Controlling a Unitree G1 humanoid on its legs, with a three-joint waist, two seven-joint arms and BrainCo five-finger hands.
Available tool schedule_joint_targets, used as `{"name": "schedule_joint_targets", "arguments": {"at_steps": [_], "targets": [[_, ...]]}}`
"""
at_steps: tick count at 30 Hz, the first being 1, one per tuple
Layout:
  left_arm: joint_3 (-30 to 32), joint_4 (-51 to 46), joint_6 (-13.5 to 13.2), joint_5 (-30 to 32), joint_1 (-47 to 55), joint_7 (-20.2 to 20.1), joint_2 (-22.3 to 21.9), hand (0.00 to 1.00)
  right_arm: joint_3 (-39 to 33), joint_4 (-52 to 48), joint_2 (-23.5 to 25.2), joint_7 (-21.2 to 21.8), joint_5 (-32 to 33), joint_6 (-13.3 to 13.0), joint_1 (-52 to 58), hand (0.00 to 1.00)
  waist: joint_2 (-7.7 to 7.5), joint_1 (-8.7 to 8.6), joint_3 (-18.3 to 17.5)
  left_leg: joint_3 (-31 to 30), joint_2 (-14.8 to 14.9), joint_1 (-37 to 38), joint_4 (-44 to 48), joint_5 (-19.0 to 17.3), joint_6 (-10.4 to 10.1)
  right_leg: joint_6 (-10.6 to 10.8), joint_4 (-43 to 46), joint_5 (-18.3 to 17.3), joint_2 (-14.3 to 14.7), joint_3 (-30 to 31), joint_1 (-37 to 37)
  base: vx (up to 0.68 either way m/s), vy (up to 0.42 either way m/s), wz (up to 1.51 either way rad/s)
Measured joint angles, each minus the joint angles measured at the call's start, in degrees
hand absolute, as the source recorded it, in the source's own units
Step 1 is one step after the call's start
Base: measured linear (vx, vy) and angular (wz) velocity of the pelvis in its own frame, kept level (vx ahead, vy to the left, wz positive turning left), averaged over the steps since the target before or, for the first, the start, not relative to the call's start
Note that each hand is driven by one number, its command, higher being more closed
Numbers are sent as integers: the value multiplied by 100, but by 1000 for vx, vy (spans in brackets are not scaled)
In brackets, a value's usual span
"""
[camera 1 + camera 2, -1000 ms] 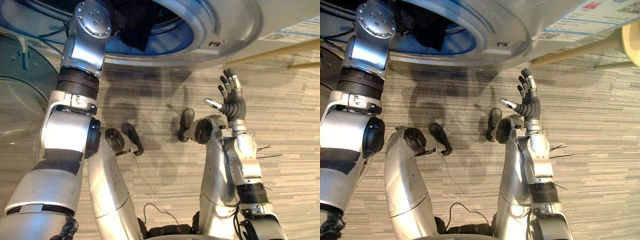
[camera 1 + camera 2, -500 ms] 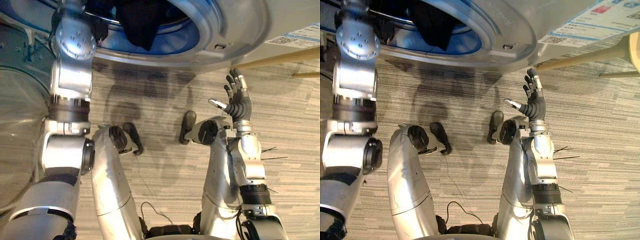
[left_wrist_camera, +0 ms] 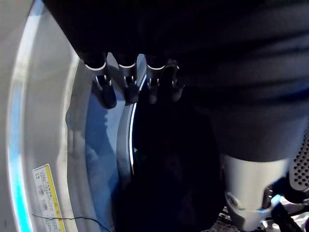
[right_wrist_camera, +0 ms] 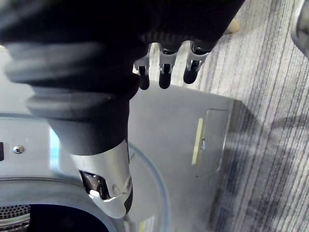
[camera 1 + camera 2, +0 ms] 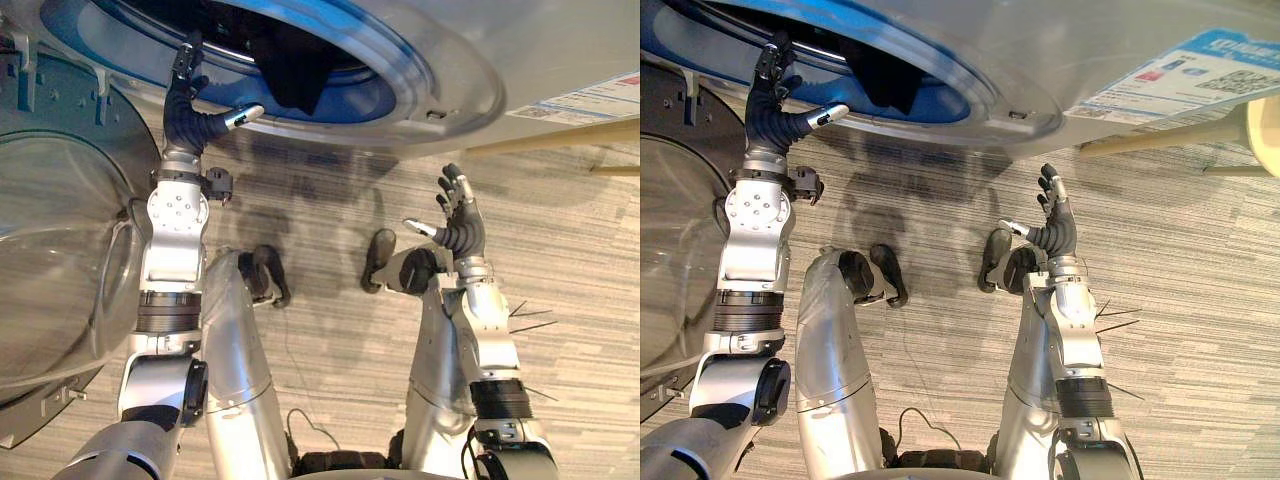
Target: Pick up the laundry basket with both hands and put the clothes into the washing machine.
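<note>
Right now we are holding the left hand (image 5: 190,112) up at the mouth of the washing machine (image 5: 445,75), and the next move is turning on how that hand lies relative to the dark garment (image 5: 297,72). The garment is hanging half out of the drum, draping over the blue inner lip of the opening. Its length is running from inside the drum out across the lip. It is lying just beside the left hand on the thumb's side, near the thumb tip but apart from it, as far as we are able to judge. The left hand is much the nearer one. The right hand (image 5: 455,222) is hovering well apart, over the carpet (image 5: 585,260) below the machine's front.

Neither hand is gripping anything. The left hand's fingers (image 3: 126,84) are standing straight in a row, aiming into the dark opening, with the thumb splaying sideways toward the cloth. The right hand is standing upright, its fingers (image 4: 164,72) straight and loosely spread. The glass door (image 5: 60,250) is standing wide open beside the left arm. We are judging that the next move is for the left hand to draw back further from the machine.
</note>
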Motion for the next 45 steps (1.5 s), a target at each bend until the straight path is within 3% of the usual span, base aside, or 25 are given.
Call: {"name": "schedule_joint_targets", "arguments": {"at_steps": [3, 6, 8, 12, 16, 17, 19, 20, 23, 29, 34, 38, 40, 41, 42, 44, 45], "targets": [[89, -35, 109, 212, 3, 139, -28, 0, 41, 7, 113, 25, -1, 3, 43, 0, 5, 0, -95, -7, -1, -2, -15, 2, -4, -9, -9, -6, 7, -15, 0, 31, -34, 0], [84, -529, 117, 204, 225, 473, -415, 0, 99, 66, 192, 18, -10, -1, 96, 0, 5, 2, -202, -16, -7, -7, -19, 3, -7, -24, -8, -14, -1, -14, 4, 32, -31, 3], [3, -748, -52, 153, 561, 691, -917, 0, 100, 233, 219, -3, -21, -9, 93, 0, 21, 7, -266, -50, -19, 85, -31, 3, -7, -34, -22, -22, -3, -25, 141, 33, -28, 7], [-575, -757, -634, -580, 1632, 897, -1747, 0, 99, 520, 328, -165, -56, -46, 290, 0, 15, 10, -310, -42, -119, 865, -502, 16, -30, 39, -428, -96, -26, -107, 971, 19, -45, 13], [-1320, -262, -1244, -1407, 2753, 837, -1971, 0, 101, 980, 297, -346, -46, -115, 888, 0, 8, 36, -424, 39, -268, 2229, -1590, 298, -139, 35, -1322, -87, -104, -362, 2408, 80, -113, 35], [-1404, 86, -1352, -1630, 3121, 796, -2005, 0, 98, 1266, 300, -386, -43, -117, 1140, 0, 7, 59, -627, 51, -336, 2779, -2124, 470, -217, 11, -1790, -22, -110, -506, 2989, 109, -105, 30], [-1512, 371, -1408, -1755, 3405, 713, -2001, 0, 97, 1479, 301, -440, -43, -119, 1336, 0, 11, 63, -709, 77, -374, 3346, -2597, 640, -229, -49, -2210, 89, -101, -627, 3590, 132, -67, 28], [-1550, 703, -1434, -1847, 3719, 601, -1996, 0, 89, 1800, 304, -516, -36, -122, 1551, 0, 19, 65, -868, 115, -433, 3982, -3243, 841, -253, -13, -2796, 219, -76, -785, 4265, 236, -64, 32], [-1540, 1269, -1456, -1870, 4149, 469, -1988, 0, 89, 2279, 312, -546, -38, -114, 1872, 0, 10, 114, -1236, 220, -515, 4893, -4354, 1212, -279, 72, -3854, 531, 56, -958, 5197, 203, -13, 17], [-1206, 3253, -1423, -1132, 4522, 321, -1749, 0, 82, 3615, 264, -591, -180, -105, 2159, 0, 26, 119, -2088, 534, -749, 6601, -6715, 2081, -233, 285, -6063, 1365, 321, -1075, 6739, 163, 41, 0], [-1043, 3915, -1393, -923, 4564, 254, -1438, 0, -26, 4393, 134, -503, -375, -10, 2104, 0, 60, 77, -2194, 852, -908, 7607, -7998, 2582, -199, 387, -7456, 2077, 564, -879, 7599, 115, 77, -25], [-1067, 4151, -1391, -917, 4393, 241, -1338, 0, -4, 4545, 69, -503, -476, 5, 1928, 0, 46, -38, -2215, 985, -1035, 7588, -7883, 2618, -141, 471, -7308, 2234, 467, -703, 7467, -16, 92, -24], [-1058, 4143, -1393, -915, 4181, 242, -1338, 0, 68, 4561, 40, -501, -485, 9, 1888, 0, 34, -17, -2215, 971, -1100, 7407, -7761, 2757, 69, 655, -7250, 2505, 446, -592, 7325, -116, 84, 3], [-1036, 4070, -1419, -916, 4158, 246, -1324, 0, 162, 4559, 10, -497, -487, 12, 1781, 0, 55, -30, -2193, 949, -1015, 7318, -7779, 2814, 153, 650, -6861, 2223, 387, -477, 7262, -103, 48, 56], [-1047, 3966, -1431, -919, 4127, 252, -1292, 0, 217, 4610, 13, -498, -485, 18, 1755, 0, -47, -82, -2167, 794, -1147, 7324, -7759, 2812, 157, 651, -5137, 1474, 90, -447, 7031, -86, 23, 76], [-967, 3878, -1407, -925, 4241, 263, -1205, 0, 235, 4794, 97, -491, -464, 17, 1658, 0, -235, 17, -2096, 675, -1263, 7216, -7445, 2808, 156, 819, -4254, 1281, -15, -200, 7216, -110, -45, 65], [-804, 3867, -1399, -927, 4323, 275, -1210, 0, 277, 4812, 111, -490, -445, -6, 1555, 0, -306, 75, -2109, 669, -1257, 7069, -7197, 2809, 154, 909, -4466, 1195, 57, -84, 7293, -255, -101, 8]]}}
